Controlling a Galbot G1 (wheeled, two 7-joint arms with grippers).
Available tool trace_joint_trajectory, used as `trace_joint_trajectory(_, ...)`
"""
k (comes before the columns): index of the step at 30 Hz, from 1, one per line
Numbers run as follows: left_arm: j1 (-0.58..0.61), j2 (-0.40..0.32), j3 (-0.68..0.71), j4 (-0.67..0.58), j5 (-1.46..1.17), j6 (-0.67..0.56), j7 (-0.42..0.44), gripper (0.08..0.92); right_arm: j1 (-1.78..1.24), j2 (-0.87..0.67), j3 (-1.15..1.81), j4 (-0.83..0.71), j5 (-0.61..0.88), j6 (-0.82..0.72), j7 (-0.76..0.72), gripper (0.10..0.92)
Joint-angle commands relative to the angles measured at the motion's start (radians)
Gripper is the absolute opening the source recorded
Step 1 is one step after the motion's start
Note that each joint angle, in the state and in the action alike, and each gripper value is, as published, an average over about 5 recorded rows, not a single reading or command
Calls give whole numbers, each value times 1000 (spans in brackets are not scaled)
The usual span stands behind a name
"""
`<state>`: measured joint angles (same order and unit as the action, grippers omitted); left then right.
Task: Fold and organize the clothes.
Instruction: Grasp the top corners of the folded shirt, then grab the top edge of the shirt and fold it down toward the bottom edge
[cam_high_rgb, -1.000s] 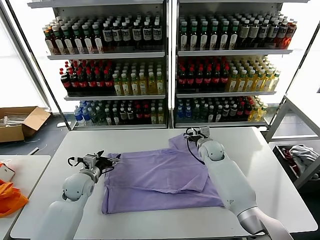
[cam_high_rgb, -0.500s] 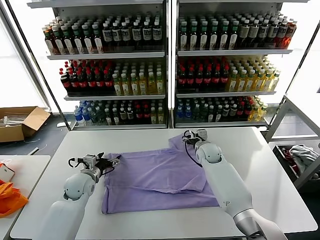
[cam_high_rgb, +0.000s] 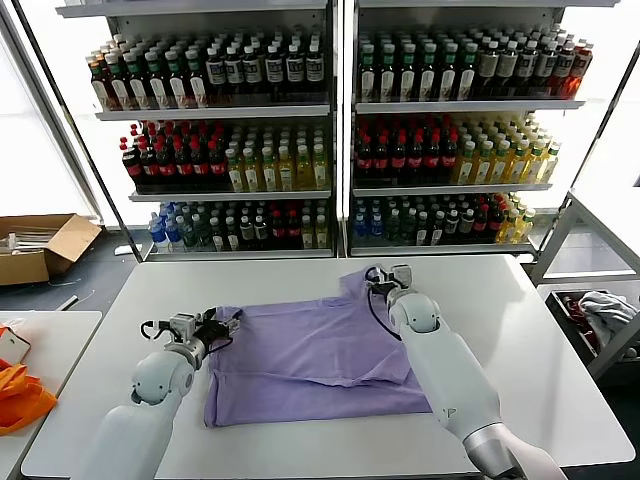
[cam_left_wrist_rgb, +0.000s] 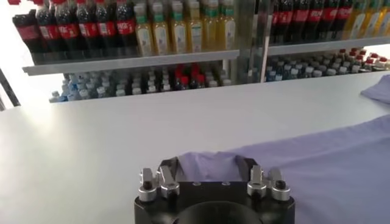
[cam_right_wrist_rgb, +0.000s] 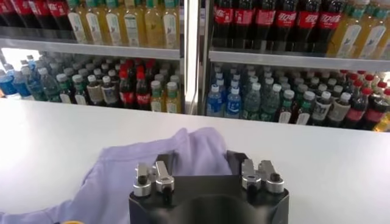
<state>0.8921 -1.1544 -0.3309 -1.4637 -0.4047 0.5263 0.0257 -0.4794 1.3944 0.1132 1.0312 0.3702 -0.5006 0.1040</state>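
1. Since the earlier frame my right claw has crept farther along the shirt on the table.
2. Left claw: part open around the shirt's far-left corner; grab one layer cleanly.
3. Right claw: part open over the far sleeve; hold unclear.

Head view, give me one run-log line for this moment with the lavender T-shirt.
item: lavender soft-fabric T-shirt spread on white table | left hand: at shirt's left edge | right hand: on far sleeve | fold: not done
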Motion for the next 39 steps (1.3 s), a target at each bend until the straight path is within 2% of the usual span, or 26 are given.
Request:
trace_joint_trajectory(1, 4, 0, 5, 0, -3, 5, 1, 552, -15, -1, -3, 21, -1, -4, 4, 440)
trace_joint_trajectory(12, 13, -6, 1, -7, 9, -23, 10, 231, -69, -15, 11, 95, 12, -1, 16, 145)
trace_joint_trajectory(17, 23, -7, 0, -36, 26, -96, 26, 109, -82, -15, 43, 125, 6, 33, 16, 108)
trace_joint_trajectory(22, 41, -16, -8, -68, 49, -172, 36, 87, -109, -20, 80, 209, -65, 98, -19, 108)
trace_joint_trajectory(29, 74, -20, -24, -133, 45, -217, 24, 87, -158, -35, 106, 364, -19, 96, 7, 108)
trace_joint_trajectory(39, 150, -7, -51, -216, 48, -221, 9, 87, -284, -52, 144, 561, -18, 83, 23, 108)
